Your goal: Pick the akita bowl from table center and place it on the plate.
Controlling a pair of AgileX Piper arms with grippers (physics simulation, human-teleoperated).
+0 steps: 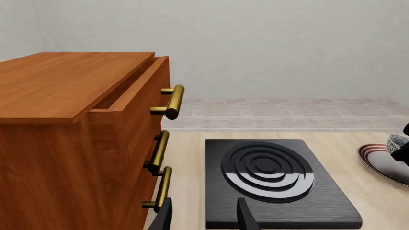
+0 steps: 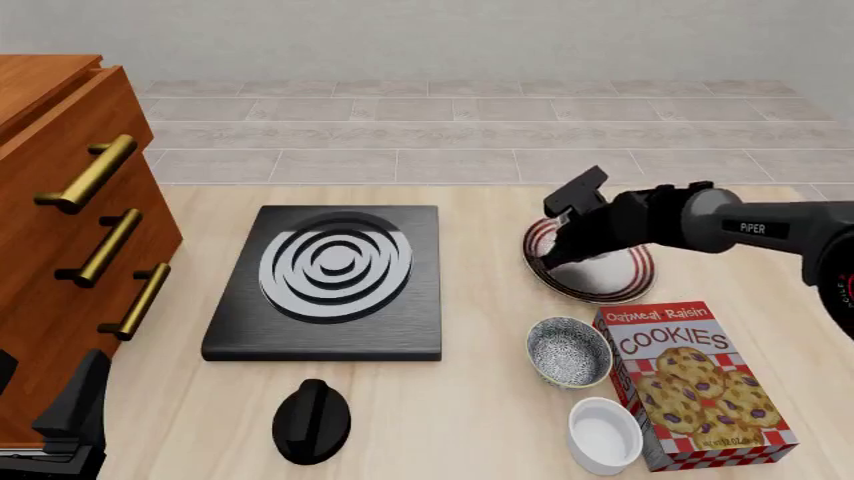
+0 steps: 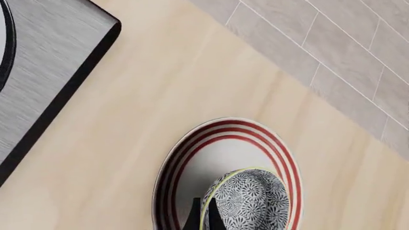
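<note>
Two arms work one pale wooden worktop (image 2: 481, 400). Largest item: orange-brown drawer cabinet (image 2: 54, 200) with brass handles, at 9 o'clock in the front view, top drawer slightly pulled out per the left wrist view. Next, black hob slab (image 2: 327, 285) with grey concentric rings, just left of centre. Right arm (image 2: 747, 225), dark grey, reaches in from 3 o'clock toward the plate.

Cookie box (image 2: 694, 395), red and white, lies flat at 5 o'clock. Plate (image 2: 627, 285), white with red and dark rim stripes, sits right of centre at about 2 o'clock, apart from the hob.

Akita bowl (image 3: 246, 201) is over the plate's inner area, tilted, its patterned inside facing the right wrist camera; whether it touches the plate I cannot tell. Right gripper (image 3: 201, 218) is clamped on the bowl's rim, one finger each side of the wall. In the front view the gripper hides the bowl.

Darker speckled bowl (image 2: 567, 350) stands upright just left of the cookie box, at 4 o'clock. Plain white bowl (image 2: 603, 432) stands below it, touching or nearly touching the box. Black knob-shaped object (image 2: 311, 420) lies at 6 o'clock, below the hob.

Left gripper (image 1: 204, 218) sits low beside the cabinet, well apart from the plate, fingers parted with nothing between them.
</note>
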